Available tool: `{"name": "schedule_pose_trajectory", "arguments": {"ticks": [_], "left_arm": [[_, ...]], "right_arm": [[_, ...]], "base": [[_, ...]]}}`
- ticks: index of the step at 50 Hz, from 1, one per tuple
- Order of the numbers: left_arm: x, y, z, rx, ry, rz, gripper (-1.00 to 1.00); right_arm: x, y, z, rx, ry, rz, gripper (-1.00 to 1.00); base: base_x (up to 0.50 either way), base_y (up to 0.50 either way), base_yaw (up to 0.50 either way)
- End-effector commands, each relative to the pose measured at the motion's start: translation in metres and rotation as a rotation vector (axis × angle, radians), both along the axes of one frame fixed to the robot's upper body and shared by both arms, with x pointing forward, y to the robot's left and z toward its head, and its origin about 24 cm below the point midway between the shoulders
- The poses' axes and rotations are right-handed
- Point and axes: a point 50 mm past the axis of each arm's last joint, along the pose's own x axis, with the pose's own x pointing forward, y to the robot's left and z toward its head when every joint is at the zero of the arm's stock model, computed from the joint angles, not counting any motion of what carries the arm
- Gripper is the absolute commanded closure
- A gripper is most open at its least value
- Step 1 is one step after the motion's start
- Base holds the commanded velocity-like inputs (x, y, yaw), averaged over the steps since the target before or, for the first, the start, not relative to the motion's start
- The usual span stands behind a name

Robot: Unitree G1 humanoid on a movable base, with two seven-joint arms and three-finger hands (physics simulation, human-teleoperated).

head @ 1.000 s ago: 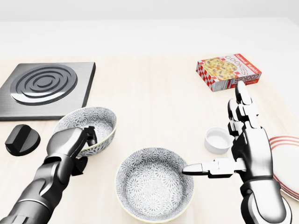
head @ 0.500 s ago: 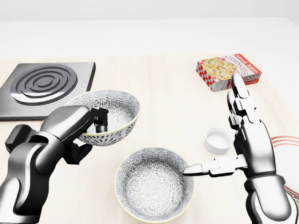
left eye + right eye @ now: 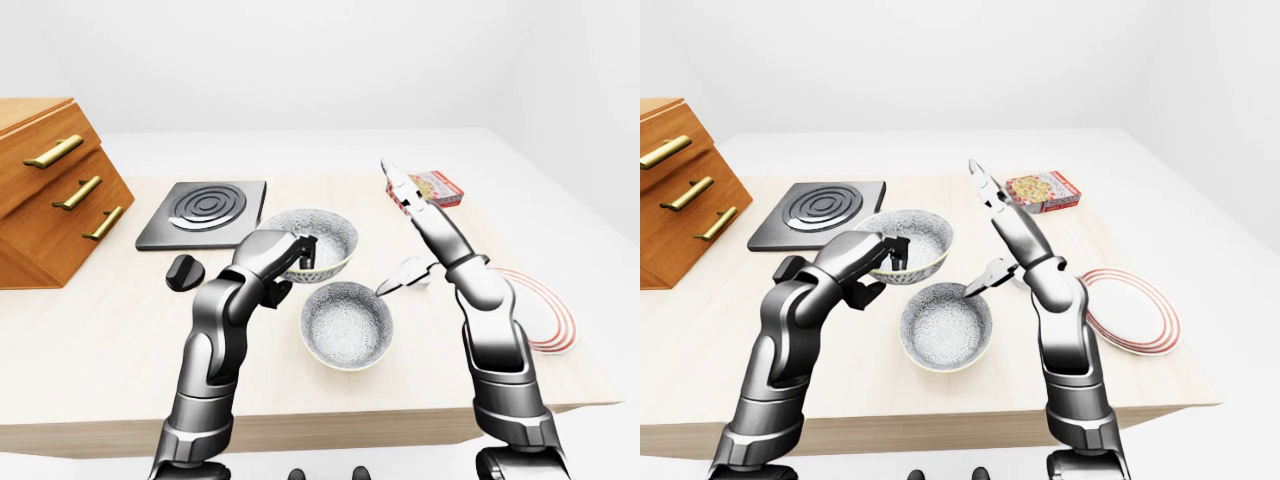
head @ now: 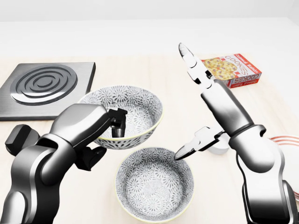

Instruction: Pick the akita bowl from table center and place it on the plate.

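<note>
Two grey-patterned bowls show in the head view. My left hand (image 4: 111, 125) is shut on the rim of one bowl (image 4: 133, 114) and holds it tilted above the table. The second bowl (image 4: 154, 184) rests on the table just below it. My right hand (image 4: 189, 102) is open, with its long fingers (image 4: 194, 67) pointing up and its thumb over the resting bowl's right rim. It holds nothing. The white plate with red rings (image 3: 1132, 310) lies at the table's right edge, mostly hidden behind my right arm in the head view.
A dark stove plate (image 4: 44, 86) and a black knob (image 4: 21, 137) lie at the left. A cookie box (image 4: 236, 70) sits at the upper right. A small white cup (image 4: 219, 145) peeks from behind my right hand. A wooden drawer cabinet (image 3: 50, 190) stands far left.
My left hand has lifted its bowl off the table and carried it up and to the right. My right hand has swung left and upward, toward the middle.
</note>
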Motion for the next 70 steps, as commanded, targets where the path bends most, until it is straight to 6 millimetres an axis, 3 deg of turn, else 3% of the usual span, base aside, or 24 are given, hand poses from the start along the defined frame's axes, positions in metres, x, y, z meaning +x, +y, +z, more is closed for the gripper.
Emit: {"name": "schedule_pose_trajectory", "arguments": {"ticks": [1, 15, 39, 40, 44, 45, 46, 47, 48, 49, 70], "left_arm": [[-0.014, -0.014, 0.019, -0.038, -0.086, -0.022, 1.0], [-0.017, -0.023, 0.034, -0.075, -0.137, -0.051, 1.0], [-0.017, -0.033, 0.022, -0.068, -0.089, -0.093, 1.0], [-0.017, -0.033, 0.022, -0.068, -0.09, -0.093, 1.0], [-0.018, -0.034, 0.022, -0.07, -0.093, -0.092, 1.0], [-0.018, -0.034, 0.022, -0.07, -0.094, -0.092, 1.0], [-0.019, -0.034, 0.021, -0.069, -0.092, -0.093, 1.0], [-0.019, -0.033, 0.021, -0.067, -0.09, -0.093, 1.0], [-0.019, -0.033, 0.021, -0.067, -0.091, -0.092, 1.0], [-0.019, -0.033, 0.021, -0.068, -0.091, -0.091, 1.0], [-0.017, -0.031, 0.02, -0.067, -0.086, -0.086, 1.0]], "right_arm": [[0.012, 0.011, 0.0, -0.078, 0.034, 0.026, -1.0], [0.01, 0.009, -0.021, -0.092, 0.109, 0.011, -1.0], [0.017, 0.019, -0.029, -0.108, 0.149, 0.021, -1.0], [0.017, 0.019, -0.03, -0.107, 0.15, 0.02, -0.91], [0.017, 0.019, -0.03, -0.104, 0.152, 0.017, -0.05], [0.017, 0.018, -0.03, -0.102, 0.153, 0.016, 0.47], [0.017, 0.018, -0.031, -0.101, 0.153, 0.015, 0.55], [0.018, 0.018, -0.031, -0.098, 0.153, 0.013, 0.76], [0.018, 0.017, -0.031, -0.099, 0.154, 0.012, 0.8], [0.017, 0.017, -0.032, -0.098, 0.157, 0.012, 1.0], [0.016, 0.015, -0.034, -0.099, 0.162, 0.005, 1.0]], "base": [[0.0, 0.0, 0.0], [0.0, 0.0, 0.0], [0.0, 0.0, 0.0], [0.0, 0.0, 0.0], [0.0, 0.0, 0.0], [0.0, 0.0, 0.0], [0.0, 0.0, 0.0], [0.0, 0.0, 0.0], [0.0, 0.0, 0.0], [0.0, 0.0, 0.0], [0.0, 0.0, 0.0]]}}
